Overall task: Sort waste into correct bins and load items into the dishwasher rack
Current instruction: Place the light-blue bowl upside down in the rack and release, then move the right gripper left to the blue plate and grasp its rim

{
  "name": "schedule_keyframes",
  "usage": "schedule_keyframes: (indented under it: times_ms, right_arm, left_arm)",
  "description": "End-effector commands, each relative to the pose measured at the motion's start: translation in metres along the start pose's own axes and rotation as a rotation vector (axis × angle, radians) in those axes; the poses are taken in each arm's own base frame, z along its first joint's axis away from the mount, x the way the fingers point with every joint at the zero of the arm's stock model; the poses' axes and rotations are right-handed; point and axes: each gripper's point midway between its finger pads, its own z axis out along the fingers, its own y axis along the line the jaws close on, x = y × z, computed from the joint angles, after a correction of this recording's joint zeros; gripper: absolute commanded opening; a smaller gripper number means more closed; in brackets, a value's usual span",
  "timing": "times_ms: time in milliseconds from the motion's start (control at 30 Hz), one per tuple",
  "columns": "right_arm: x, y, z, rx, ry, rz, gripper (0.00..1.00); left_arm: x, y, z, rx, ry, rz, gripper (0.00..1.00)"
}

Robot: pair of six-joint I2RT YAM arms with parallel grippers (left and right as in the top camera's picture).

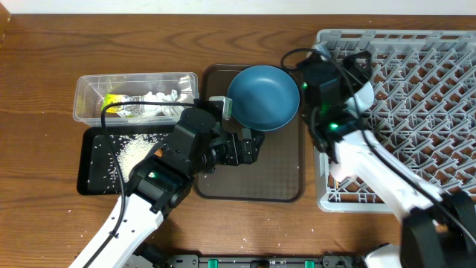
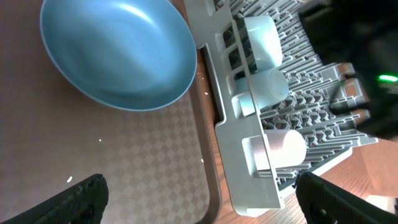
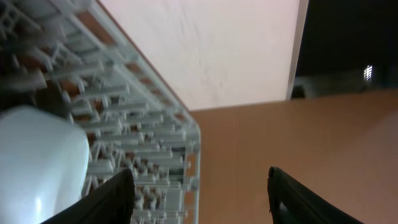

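While the light-blue round bowl [image 1: 262,97] sits upright at upper centre of the overhead frame, on the brown rectangular serving tray [image 1: 282,182], loading is judged the step in hand. To its right, the grey pegged plastic dishwasher rack [image 1: 416,97], with small pale cups [image 2: 267,90] along its near edge. Below the bowl, the left gripper [image 1: 249,145]: fingers spread, empty. Over the rack, the right gripper [image 3: 200,177]: spread, holding nothing. Next move: work on a pale cup at the rack's near edge with the right gripper.
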Motion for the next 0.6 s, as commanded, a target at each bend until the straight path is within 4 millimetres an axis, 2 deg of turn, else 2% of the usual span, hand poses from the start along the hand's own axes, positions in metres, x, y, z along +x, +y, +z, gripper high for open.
schedule_keyframes:
  times_ms: [0, 167, 267, 433, 567]
  right_arm:
    - [0.01, -0.009, -0.004, -0.065, -0.022, 0.17, 0.68]
    - [0.027, 0.011, -0.014, -0.327, -0.043, 0.388, 0.69]
    - [0.018, 0.029, -0.032, -0.544, -0.11, 0.494, 0.7]
    - [-0.016, 0.046, -0.077, -0.816, -0.257, 0.593, 0.69]
    - [-0.023, 0.058, -0.084, -0.889, -0.177, 0.772, 0.69]
  left_arm:
    - [0.0, 0.002, 0.001, -0.008, 0.002, -0.003, 0.98]
    - [0.0, 0.002, 0.001, -0.008, 0.002, -0.003, 0.98]
    - [0.0, 0.002, 0.001, -0.008, 0.002, -0.003, 0.98]
    - [0.001, 0.0, 0.001, 0.002, 0.008, -0.016, 0.98]
    - [-0.006, -0.002, 0.001, 0.011, -0.02, -0.098, 0.98]
